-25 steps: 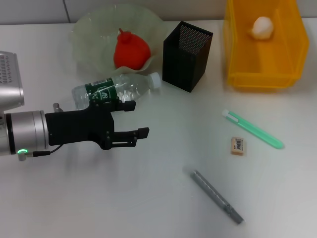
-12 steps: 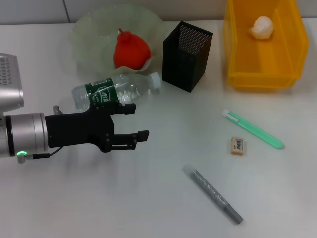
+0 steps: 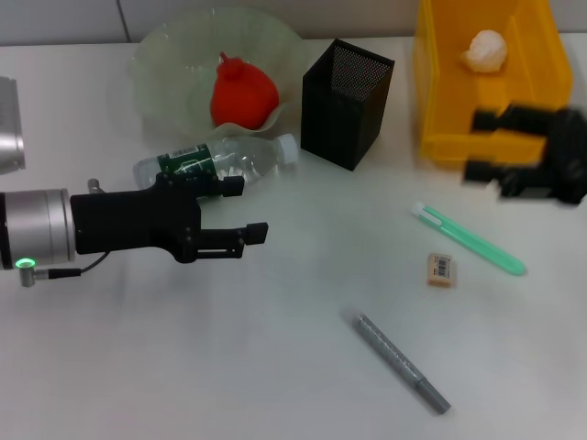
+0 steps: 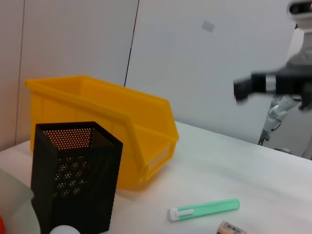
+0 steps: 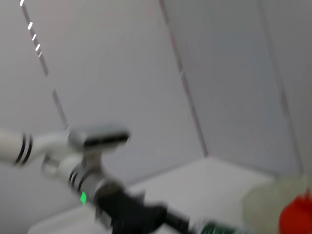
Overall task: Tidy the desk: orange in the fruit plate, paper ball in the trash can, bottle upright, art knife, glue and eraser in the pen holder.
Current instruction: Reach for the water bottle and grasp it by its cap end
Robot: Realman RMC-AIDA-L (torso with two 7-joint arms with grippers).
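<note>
The bottle [image 3: 215, 165] lies on its side in front of the fruit plate [image 3: 165, 55], which holds the orange [image 3: 243, 92]. My left gripper [image 3: 246, 209] is open just in front of the bottle, with one finger over its label. The pen holder [image 3: 347, 103] stands upright. The paper ball [image 3: 484, 50] sits in the yellow trash can [image 3: 431, 92]. My right gripper [image 3: 477, 145], blurred, hangs open by the can's front. The eraser [image 3: 440, 269] lies near a slim green stick [image 3: 468, 240] and a grey pen-shaped stick [image 3: 402, 362]; which one is the art knife or the glue I cannot tell.
The left wrist view shows the pen holder [image 4: 75, 175], the trash can [image 4: 107, 126], the green stick [image 4: 204, 209] and the right arm [image 4: 273, 83] farther off. The right wrist view shows the left arm [image 5: 131, 214] and the orange [image 5: 297, 217].
My right gripper has come into the head view from the right, in front of the trash can. My left gripper has drawn back a little to the left and closer to the bottle.
</note>
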